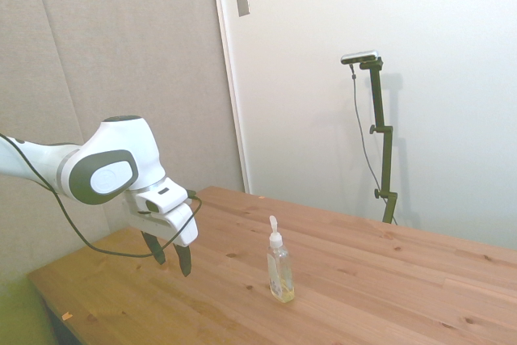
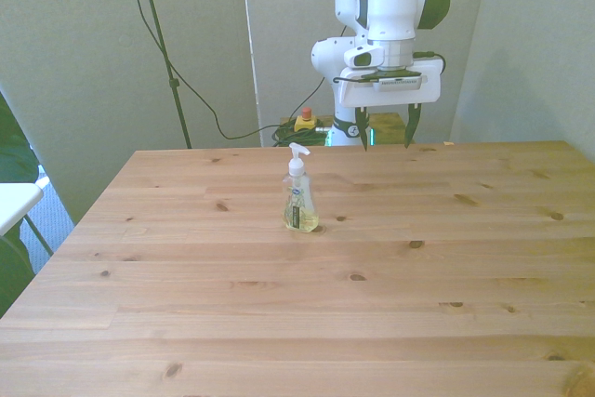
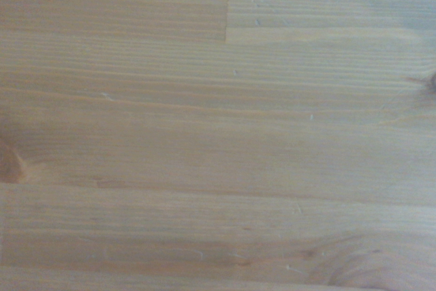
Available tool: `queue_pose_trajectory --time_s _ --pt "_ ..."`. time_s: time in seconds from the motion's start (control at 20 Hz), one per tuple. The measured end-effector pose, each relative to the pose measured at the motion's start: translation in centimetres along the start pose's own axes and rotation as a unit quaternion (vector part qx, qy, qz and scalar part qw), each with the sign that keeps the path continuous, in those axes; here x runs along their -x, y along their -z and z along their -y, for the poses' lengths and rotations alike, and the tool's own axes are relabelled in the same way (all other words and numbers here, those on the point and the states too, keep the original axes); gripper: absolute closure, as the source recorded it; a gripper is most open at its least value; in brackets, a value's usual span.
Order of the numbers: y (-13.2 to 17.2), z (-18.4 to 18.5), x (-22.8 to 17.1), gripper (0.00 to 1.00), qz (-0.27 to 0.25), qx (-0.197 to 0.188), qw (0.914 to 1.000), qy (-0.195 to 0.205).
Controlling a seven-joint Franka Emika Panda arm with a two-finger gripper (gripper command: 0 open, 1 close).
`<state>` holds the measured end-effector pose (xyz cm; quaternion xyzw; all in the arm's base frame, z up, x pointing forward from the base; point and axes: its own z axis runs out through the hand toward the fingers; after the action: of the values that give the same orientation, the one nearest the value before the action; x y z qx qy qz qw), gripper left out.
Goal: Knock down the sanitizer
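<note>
- The worktop (image 2: 279, 323) lies bare in the foreground of the front view; the wrist view shows only wood grain.
- The sanitizer (image 2: 298, 194) stands upright toward the middle of the worktop (pump top white, yellowish liquid low in the bottle).
- Farther back, the gripper (image 2: 384, 127) hangs above the far edge, toward the front view's right of the bottle and well apart from it, its dark fingers (image 2: 411, 125) spread and pointing down, holding nothing.

Side and front views sharing the table (image 1: 388, 280); wrist close above.
</note>
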<state>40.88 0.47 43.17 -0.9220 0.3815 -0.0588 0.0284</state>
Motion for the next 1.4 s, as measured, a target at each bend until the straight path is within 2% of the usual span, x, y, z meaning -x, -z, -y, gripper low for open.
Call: queue_pose_trajectory --time_s 0.25,0.3,0.45,0.85,1.1,1.4 --pt "0.0 0.0 -1.0 0.00 -0.002 0.000 0.9998 -0.021" --pt "0.2 -0.1 -1.8 1.00 -0.004 -0.003 0.9996 -0.029" --pt "0.6 -0.5 -4.3 1.00 -0.009 -0.007 0.9986 -0.052" --pt "0.7 -2.8 -8.9 1.00 -0.030 0.011 0.9947 -0.098" --pt "-0.1 -4.1 -11.0 1.00 -0.035 0.020 0.9920 -0.120" --pt "-1.4 -3.6 -13.2 1.00 -0.044 0.024 0.9883 -0.144"
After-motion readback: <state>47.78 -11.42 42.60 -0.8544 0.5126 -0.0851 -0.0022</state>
